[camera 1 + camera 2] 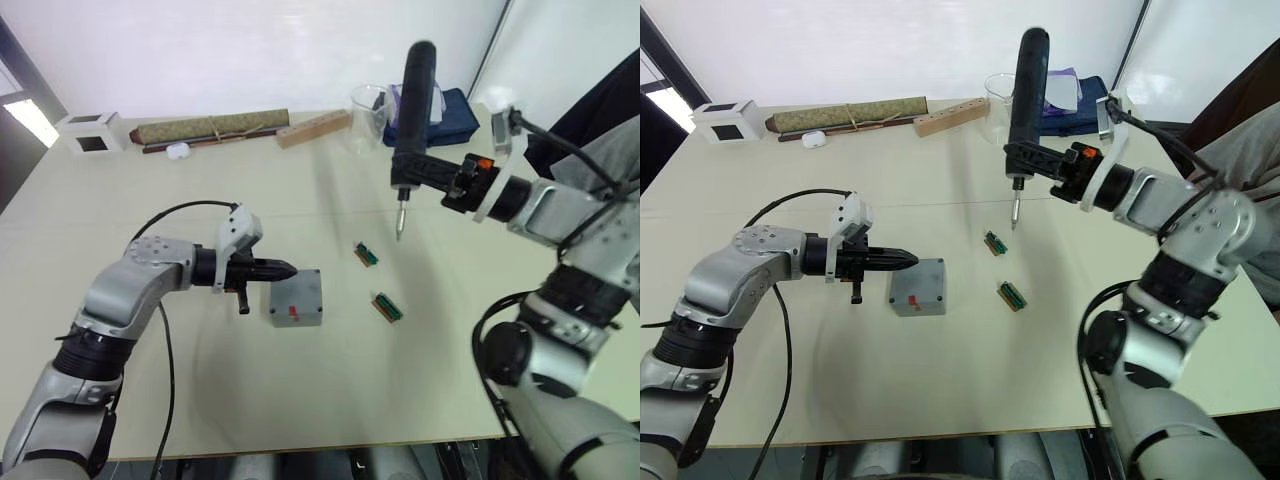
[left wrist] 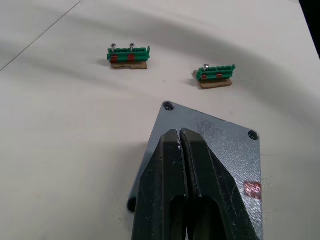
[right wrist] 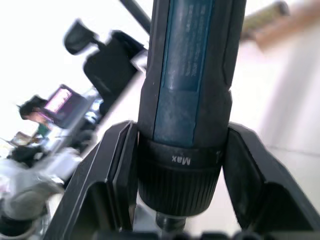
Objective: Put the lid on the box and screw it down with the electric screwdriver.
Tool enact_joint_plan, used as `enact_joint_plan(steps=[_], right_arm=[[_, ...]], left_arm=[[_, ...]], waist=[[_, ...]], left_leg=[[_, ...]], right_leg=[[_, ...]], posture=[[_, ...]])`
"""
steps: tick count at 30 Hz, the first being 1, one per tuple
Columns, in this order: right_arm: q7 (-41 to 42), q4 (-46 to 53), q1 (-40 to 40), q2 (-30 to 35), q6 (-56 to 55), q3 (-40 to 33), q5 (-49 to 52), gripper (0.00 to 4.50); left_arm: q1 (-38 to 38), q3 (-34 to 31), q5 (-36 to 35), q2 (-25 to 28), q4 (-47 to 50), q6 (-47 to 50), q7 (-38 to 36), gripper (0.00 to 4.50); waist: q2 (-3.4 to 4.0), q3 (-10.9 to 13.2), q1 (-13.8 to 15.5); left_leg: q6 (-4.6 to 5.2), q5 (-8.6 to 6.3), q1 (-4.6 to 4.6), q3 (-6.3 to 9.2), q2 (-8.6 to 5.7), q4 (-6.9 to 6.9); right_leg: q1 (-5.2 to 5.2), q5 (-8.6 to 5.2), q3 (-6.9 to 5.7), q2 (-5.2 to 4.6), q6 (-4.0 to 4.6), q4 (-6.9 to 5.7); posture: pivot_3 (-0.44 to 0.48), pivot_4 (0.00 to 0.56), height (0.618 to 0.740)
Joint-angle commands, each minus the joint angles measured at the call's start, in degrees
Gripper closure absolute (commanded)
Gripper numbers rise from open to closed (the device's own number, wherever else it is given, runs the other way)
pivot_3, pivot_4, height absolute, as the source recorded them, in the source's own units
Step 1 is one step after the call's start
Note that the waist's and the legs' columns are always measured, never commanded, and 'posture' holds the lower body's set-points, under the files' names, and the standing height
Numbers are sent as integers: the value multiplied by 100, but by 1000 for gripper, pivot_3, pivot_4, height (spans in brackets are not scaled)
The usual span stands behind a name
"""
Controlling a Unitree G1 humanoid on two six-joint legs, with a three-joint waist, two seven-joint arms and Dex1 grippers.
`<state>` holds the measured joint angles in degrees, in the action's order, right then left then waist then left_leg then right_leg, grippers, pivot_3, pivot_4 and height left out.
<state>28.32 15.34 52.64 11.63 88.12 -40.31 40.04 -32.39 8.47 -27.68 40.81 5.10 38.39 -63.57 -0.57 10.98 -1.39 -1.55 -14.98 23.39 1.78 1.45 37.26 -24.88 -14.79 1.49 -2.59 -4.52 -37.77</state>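
Note:
The grey box (image 1: 296, 319) stands mid-table with the flat grey lid (image 2: 220, 145) lying on top; screw holes show at the lid's corners and a red mark near one edge. My left gripper (image 1: 290, 267) is shut and empty, its tips about midway across the box and just over the lid's rim. My right gripper (image 1: 408, 168) is shut on the electric screwdriver (image 1: 413, 105), a dark blue-black cylinder held upright in the air. Its bit points down, to the right of the box and beyond it. In the right wrist view, both fingers (image 3: 117, 170) clamp the screwdriver's collar (image 3: 180, 175).
Two green terminal blocks (image 1: 366, 254) (image 1: 387, 306) lie right of the box, below the screwdriver's bit. Along the far edge are a white cube (image 1: 90, 132), a rolled olive mat (image 1: 210, 127), a wooden block (image 1: 313, 128), a clear beaker (image 1: 368, 115) and a blue bag (image 1: 455, 110).

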Motion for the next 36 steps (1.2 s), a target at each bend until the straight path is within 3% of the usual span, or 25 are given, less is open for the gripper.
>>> enact_joint_plan(steps=[1, 2, 4, 7, 14, 27, 36], right_arm=[[-450, 1351, -334, -882, -1211, 69, 417, 2345], [-534, 1539, -466, -1071, -1568, 232, 375, 2345], [-447, 2079, -1160, -1241, -2741, 1378, -285, 2345], [-134, 2215, -1988, -1075, -4248, 2745, -1135, 2345], [-185, 1478, -2790, -995, -6263, 4209, -2240, 2345], [-88, 481, -3272, -960, -7782, 5373, -2866, 2345], [-146, -58, -3275, -953, -8351, 5468, -3058, 2345]], left_arm=[[-208, -85, 97, 105, -159, -123, -152, 4500], [-232, -93, 113, 118, -214, -140, -192, 4500], [-249, -111, 80, 114, -84, -10, -167, 4500], [-197, -115, 19, 71, 175, 169, -57, 4500], [88, -46, 39, -79, 442, 466, 259, 4500], [448, 334, 715, 73, 429, 29, 407, 4500], [431, 301, 661, 88, 523, 132, 425, 4500]], waist=[[0, -1, 20], [-1, -1, 27], [0, -1, 33], [0, -1, 10], [-3, -2, -104], [-7, -5, -106], [-8, -5, -107]], left_leg=[[0, 0, -2, 2, 0, 0], [0, 0, -3, 2, 0, 0], [-1, 1, -1, 2, 0, 1], [-2, 1, 0, -1, -1, -1], [-36, 21, -9, 8, -1, 0], [-38, 22, -27, 10, 1, -1], [-38, 22, -40, 10, 1, -2]], right_leg=[[2, 0, 0, 1, 0, -1], [2, 0, 0, 3, 0, -5], [-2, 0, 0, 2, 0, -8], [-2, -1, 2, 1, -1, -4], [0, -1, 1, 2, -1, -24], [16, -2, 1, 4, 0, -24], [27, -2, 1, 5, 1, -25]], posture=[[0, 150, 740], [0, 150, 740], [0, 150, 740], [0, 150, 740], [0, 150, 740], [0, 150, 740], [0, 150, 740]])
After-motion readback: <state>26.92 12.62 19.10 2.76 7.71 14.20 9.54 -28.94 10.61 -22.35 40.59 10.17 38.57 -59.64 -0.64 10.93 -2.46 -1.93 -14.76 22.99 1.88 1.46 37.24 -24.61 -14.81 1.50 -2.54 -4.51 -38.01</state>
